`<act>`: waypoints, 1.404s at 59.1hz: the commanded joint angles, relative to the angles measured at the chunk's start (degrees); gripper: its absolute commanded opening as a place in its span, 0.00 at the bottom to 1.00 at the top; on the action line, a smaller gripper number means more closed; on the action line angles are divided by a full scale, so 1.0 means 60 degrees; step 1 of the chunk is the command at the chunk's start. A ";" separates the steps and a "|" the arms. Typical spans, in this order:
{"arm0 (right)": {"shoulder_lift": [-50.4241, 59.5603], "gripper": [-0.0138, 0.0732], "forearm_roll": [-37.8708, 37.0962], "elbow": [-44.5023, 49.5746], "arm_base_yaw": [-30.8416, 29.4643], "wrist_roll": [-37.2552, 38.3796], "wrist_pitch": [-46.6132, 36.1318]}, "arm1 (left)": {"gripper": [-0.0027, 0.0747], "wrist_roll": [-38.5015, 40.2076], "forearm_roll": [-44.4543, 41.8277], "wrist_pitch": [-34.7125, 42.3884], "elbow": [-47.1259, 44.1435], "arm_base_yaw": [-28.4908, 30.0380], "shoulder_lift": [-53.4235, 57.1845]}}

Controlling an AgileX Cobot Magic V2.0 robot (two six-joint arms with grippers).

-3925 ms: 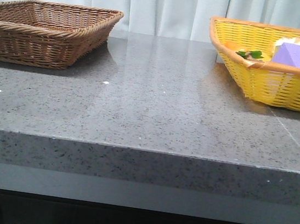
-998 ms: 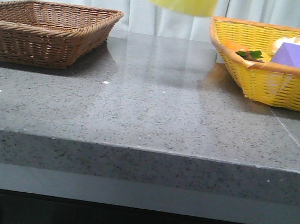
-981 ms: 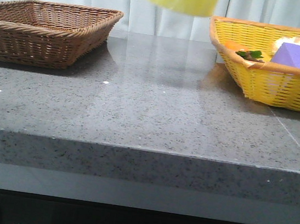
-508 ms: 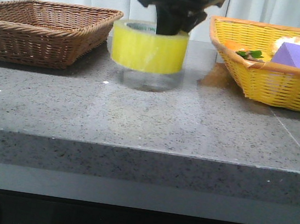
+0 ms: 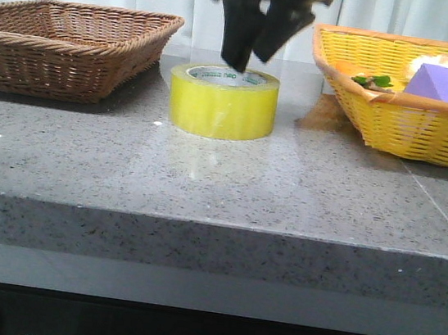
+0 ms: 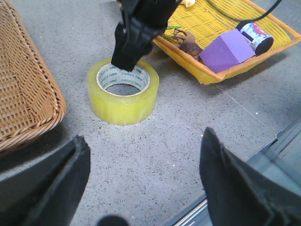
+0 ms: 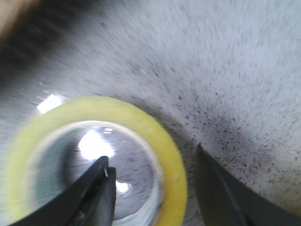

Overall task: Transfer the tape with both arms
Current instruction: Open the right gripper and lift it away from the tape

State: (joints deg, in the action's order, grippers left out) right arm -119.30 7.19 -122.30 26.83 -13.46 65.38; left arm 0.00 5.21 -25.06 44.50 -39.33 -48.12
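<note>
Yellow tape [image 5: 223,101] flat on table [image 5: 223,176], directly under right gripper [image 5: 254,54]; jaws spread, holding nothing. Core print unreadable. Left gripper [image 6: 141,183] wide, empty.

Matte black right gripper [image 5: 252,51] with angular, tapering jaws; left gripper [image 6: 141,188] equally black, broad wedge-shaped jaws.
</note>
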 commanded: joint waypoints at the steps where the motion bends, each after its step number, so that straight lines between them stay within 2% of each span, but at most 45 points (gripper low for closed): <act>1: 0.1304 0.64 0.0835 -0.0314 -0.0113 -0.0002 -0.0333 | 0.67 0.0080 -0.0003 0.0728 0.0330 -0.0080 0.0022; 10: 0.2222 0.64 0.1703 -0.0019 -0.0531 0.0029 -0.0383 | 0.67 0.0080 -0.0003 0.0728 0.0330 -0.0080 0.0022; 17: 0.3137 0.64 0.2068 0.0791 -0.0960 0.0174 -0.0654 | 0.67 0.0080 -0.0003 0.0728 0.0330 -0.0080 0.0022; 28: 0.5125 0.64 0.2025 0.3031 -0.1239 0.0174 -0.1509 | 0.67 0.0080 -0.0003 0.0728 0.0330 -0.0080 0.0022; 47: 0.9183 0.64 0.1775 0.7520 -0.1239 0.0174 -0.3832 | 0.67 0.0080 -0.0003 0.0728 0.0330 -0.0080 0.0022; 58: 1.1017 0.64 0.1453 0.9434 -0.1239 0.0174 -0.4323 | 0.67 0.0080 -0.0003 0.0728 0.0330 -0.0080 0.0022; 72: 1.2220 0.64 0.0989 1.0623 -0.1239 0.0174 -0.4184 | 0.67 0.0080 -0.0384 0.0996 0.0369 -0.0080 0.0017; 83: 1.2526 0.64 0.0951 1.0685 -0.1239 0.0174 -0.4095 | 0.68 -0.0229 -0.0960 0.0543 0.1344 -0.0080 -0.0544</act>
State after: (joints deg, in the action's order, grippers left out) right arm -44.91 12.78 -56.83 19.71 -12.49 44.58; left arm 0.00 0.87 -25.00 48.15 -39.33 -50.18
